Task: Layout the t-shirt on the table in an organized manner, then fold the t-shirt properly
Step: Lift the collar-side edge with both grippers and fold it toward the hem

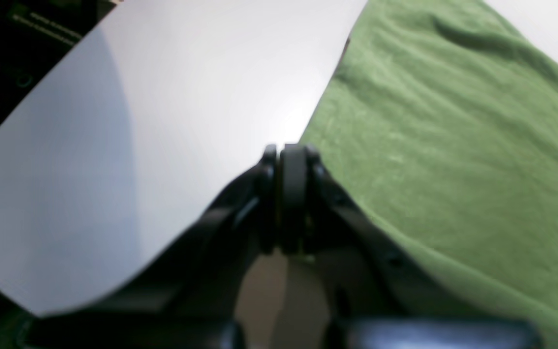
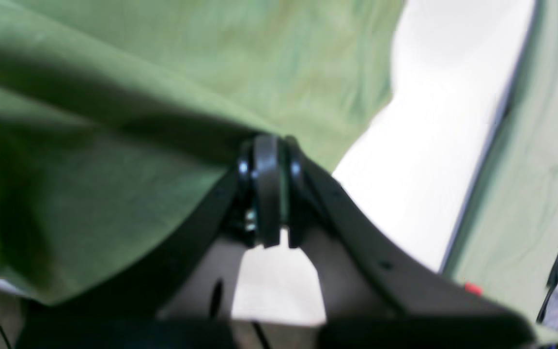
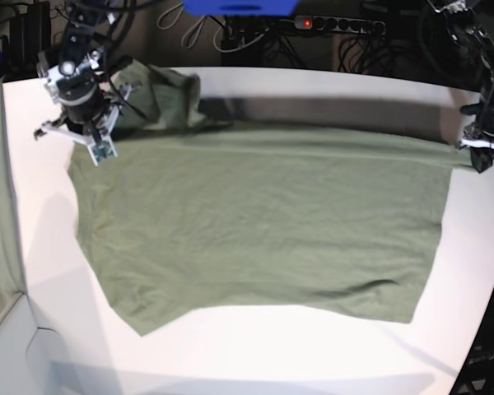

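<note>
T-shirt [image 3: 255, 222] lying spread across the table [image 3: 313, 346], stretched between both arms.
The right gripper [image 2: 267, 145] is pinching a raised fold at one far corner; the left gripper [image 1: 291, 150] is clenched at the opposite edge, seemingly nipping the hem, though blur hides the contact.

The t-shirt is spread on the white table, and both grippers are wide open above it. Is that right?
Not quite. The t-shirt does lie spread on the white table, but both wrist views show the left gripper and right gripper shut, each pinching the shirt's edge.
</note>
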Controlling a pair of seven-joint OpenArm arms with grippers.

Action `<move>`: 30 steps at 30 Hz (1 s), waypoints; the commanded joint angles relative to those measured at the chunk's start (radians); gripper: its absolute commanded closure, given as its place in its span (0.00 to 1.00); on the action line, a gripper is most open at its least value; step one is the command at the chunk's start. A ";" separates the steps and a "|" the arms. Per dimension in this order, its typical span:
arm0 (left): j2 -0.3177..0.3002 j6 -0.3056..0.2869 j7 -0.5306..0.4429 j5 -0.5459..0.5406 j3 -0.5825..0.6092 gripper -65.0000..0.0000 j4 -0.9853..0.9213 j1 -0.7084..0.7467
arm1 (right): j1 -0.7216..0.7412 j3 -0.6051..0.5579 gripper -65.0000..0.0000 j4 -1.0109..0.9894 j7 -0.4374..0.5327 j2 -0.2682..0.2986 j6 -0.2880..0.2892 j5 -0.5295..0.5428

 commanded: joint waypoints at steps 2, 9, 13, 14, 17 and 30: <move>-0.020 0.003 -0.029 -0.008 -0.006 1.00 0.013 -0.032 | 0.037 0.002 1.00 0.006 0.014 0.005 -0.005 0.001; -0.023 0.004 -0.029 -0.008 -0.005 1.00 -0.053 -0.101 | 0.153 0.001 1.00 -0.078 0.014 0.008 -0.005 0.001; -0.030 0.004 -0.029 -0.008 -0.005 1.00 -0.137 -0.164 | 0.215 0.001 1.00 -0.141 0.017 0.013 -0.005 0.001; -0.030 0.004 -0.029 -0.007 -0.005 1.00 -0.151 -0.176 | 0.230 0.001 1.00 -0.156 0.017 0.013 -0.005 0.001; -0.030 0.003 -0.029 0.006 0.006 1.00 -0.200 -0.227 | 0.264 0.001 1.00 -0.199 0.020 0.024 -0.005 0.001; -0.041 0.004 -0.036 0.136 0.075 1.00 -0.301 -0.376 | 0.408 0.001 1.00 -0.361 0.022 0.054 -0.005 0.001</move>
